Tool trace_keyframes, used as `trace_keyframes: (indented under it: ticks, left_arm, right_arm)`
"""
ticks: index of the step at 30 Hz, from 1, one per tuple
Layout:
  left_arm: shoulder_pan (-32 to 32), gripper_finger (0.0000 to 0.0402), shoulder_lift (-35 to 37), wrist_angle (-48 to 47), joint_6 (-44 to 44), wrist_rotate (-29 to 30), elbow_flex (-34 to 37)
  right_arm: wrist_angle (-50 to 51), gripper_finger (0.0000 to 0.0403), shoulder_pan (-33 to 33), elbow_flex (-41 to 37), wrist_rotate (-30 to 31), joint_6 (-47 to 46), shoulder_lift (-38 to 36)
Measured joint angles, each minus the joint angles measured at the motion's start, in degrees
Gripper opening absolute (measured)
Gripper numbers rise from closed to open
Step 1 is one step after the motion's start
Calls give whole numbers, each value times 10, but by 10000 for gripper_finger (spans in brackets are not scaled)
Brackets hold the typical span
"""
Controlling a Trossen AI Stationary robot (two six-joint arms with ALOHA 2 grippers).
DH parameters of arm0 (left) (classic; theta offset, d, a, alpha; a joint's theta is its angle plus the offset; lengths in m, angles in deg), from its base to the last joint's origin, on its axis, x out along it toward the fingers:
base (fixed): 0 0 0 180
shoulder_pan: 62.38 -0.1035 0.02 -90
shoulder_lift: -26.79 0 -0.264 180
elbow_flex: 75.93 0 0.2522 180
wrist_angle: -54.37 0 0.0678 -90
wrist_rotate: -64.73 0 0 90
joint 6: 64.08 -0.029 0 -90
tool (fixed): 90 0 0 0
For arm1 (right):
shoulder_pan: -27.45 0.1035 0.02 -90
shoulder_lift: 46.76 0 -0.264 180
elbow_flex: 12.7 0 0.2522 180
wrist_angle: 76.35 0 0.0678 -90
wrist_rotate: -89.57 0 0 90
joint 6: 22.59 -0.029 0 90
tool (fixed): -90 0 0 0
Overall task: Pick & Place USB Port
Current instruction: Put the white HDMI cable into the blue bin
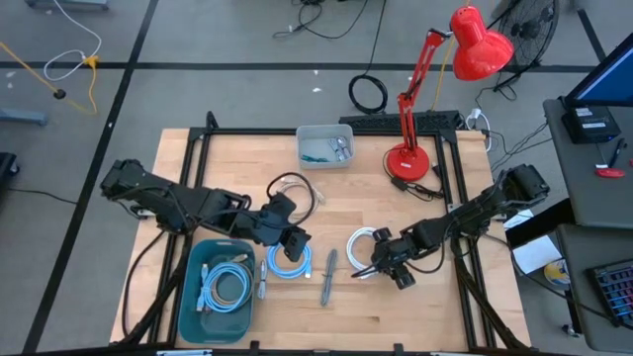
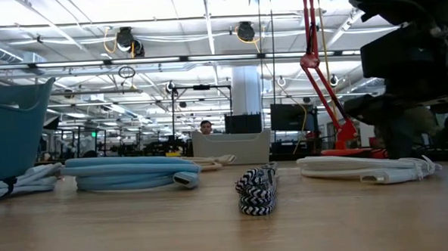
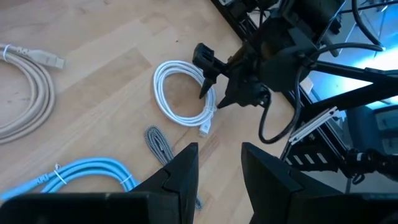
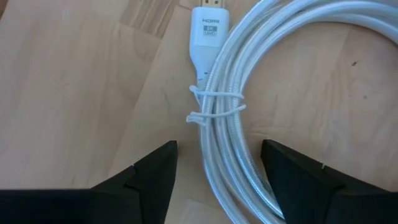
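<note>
- While the right jaws (image 4: 214, 171) stand apart over the desk (image 1: 435, 316), the white HDMI cable coil (image 4: 249, 106) lies directly between and just ahead of them, untouched.
- Its plug (image 4: 208, 31), marked HDMI, lies beyond the jaw tips, with a thin tie (image 4: 214, 106) binding the strands just ahead of them.
- Left jaws (image 3: 217, 165) are also apart and empty, hovering above the desk.
- Ahead of the left jaws lies a braided grey cable (image 3: 160, 142); a light blue cable coil (image 3: 81, 174) lies just beside them.
- Behind the left jaws sits a teal bin (image 1: 193, 302) holding another blue cable (image 1: 226, 287).
</note>
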State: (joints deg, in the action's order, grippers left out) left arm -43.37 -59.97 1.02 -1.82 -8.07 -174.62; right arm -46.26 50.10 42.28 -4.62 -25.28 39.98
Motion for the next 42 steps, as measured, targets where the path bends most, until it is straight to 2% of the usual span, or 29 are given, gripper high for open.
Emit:
trace_keyframes:
  ticks: [14, 19, 29, 36, 42]
  left_arm:
    - [4, 124, 0, 0, 10, 10, 0]
    - [4, 124, 0, 0, 13, 14, 0]
    - [4, 124, 0, 2, 17, 24, 0]
    - [4, 124, 0, -1, 23, 32, 0]
    - [4, 124, 0, -27, 58, 60, 0]
  right_arm:
    - [-1, 99, -1, 0, 0, -14, 1]
    - [0, 68, -1, 0, 0, -43, 0]
    - [6, 78, 0, 23, 30, -72, -32]
    - [55, 65, 0, 105, 52, -71, -47]
    - [53, 78, 0, 185, 56, -71, -47]
